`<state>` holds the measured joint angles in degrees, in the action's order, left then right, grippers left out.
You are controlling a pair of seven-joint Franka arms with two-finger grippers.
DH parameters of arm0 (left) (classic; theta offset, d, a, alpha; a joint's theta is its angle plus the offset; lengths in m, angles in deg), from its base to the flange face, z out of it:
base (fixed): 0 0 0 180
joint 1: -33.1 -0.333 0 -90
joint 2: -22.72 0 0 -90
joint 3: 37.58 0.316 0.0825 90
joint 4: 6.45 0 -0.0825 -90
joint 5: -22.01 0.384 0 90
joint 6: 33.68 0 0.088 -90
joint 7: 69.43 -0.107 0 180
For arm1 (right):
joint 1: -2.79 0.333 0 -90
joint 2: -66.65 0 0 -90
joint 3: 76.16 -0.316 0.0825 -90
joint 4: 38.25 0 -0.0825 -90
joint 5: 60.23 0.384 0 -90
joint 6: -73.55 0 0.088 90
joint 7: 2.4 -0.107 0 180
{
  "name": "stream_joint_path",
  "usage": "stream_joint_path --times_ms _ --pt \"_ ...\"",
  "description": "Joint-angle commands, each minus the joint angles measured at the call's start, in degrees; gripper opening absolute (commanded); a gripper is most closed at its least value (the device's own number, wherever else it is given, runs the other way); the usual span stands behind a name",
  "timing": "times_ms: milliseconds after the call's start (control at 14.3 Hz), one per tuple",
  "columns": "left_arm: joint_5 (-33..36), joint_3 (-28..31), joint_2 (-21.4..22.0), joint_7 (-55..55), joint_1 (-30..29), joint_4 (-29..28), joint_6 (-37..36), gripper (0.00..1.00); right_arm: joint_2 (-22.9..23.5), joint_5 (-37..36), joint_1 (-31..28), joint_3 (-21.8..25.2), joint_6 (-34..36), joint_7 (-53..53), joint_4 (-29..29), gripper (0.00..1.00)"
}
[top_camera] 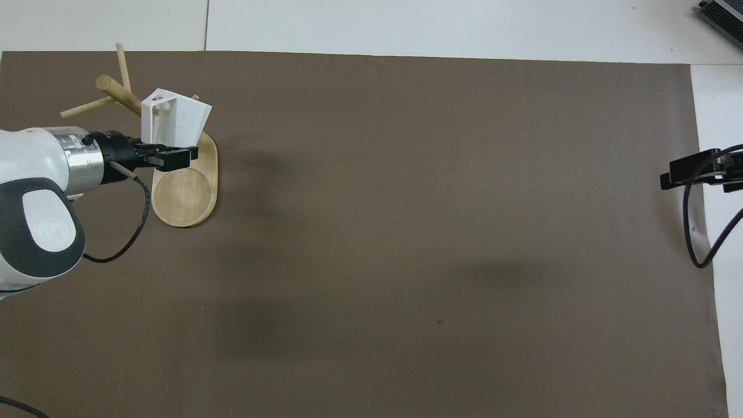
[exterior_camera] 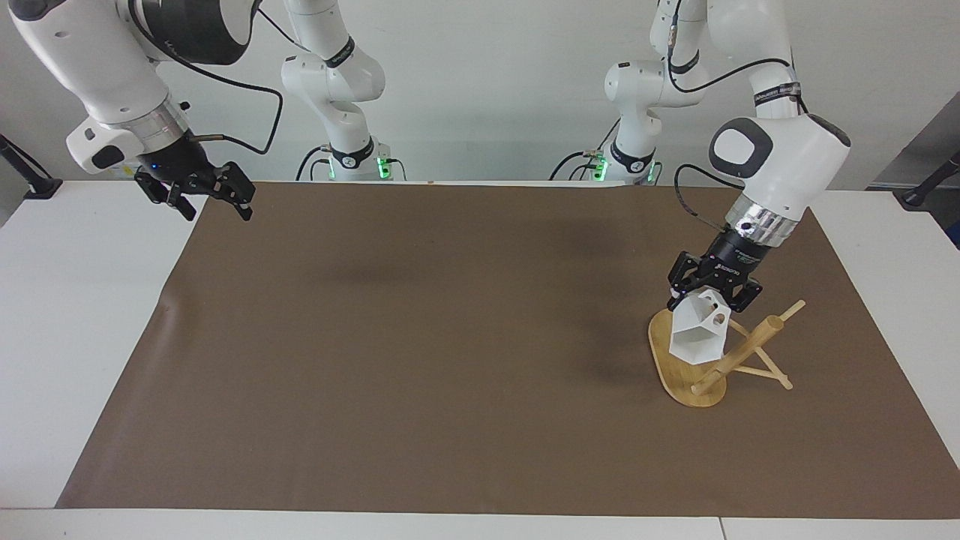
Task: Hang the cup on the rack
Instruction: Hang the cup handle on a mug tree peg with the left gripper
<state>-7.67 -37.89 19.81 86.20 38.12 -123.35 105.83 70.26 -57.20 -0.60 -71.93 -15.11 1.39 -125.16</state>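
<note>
We see two glossy white arms with dark grey joint caps, silver wrist rings, loose black cables, green lights at their bases, and a black left claw (exterior_camera: 711, 294) and right claw (exterior_camera: 201, 196).

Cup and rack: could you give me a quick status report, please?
Left gripper shut on cup, over rack base beside the post. Cup not yet on a peg. Right gripper open, waiting over the mat's edge. Nothing in the way.

left gripper (exterior_camera: 710, 298) (top_camera: 168, 158) hangs low, wrist tilted, fingers clamped. right gripper (exterior_camera: 211, 202) (top_camera: 691, 173) hangs raised at its own end, waiting, fingers spread apart.
</note>
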Motion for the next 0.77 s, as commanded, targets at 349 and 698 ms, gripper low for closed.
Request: stream_joint_path --times_ms 349,698 --pt "0.85 -0.21 0.62 9.33 -0.36 -2.28 2.69 0.00 -1.51 -1.10 -0.04 -0.36 -0.19 -1.06 -1.95 1.00" --pt "0.94 -0.22 0.53 9.87 -0.19 -2.20 2.96 0.67 -1.51 -1.10 -0.04 -0.36 -0.19 -1.06 -1.95 1.00"
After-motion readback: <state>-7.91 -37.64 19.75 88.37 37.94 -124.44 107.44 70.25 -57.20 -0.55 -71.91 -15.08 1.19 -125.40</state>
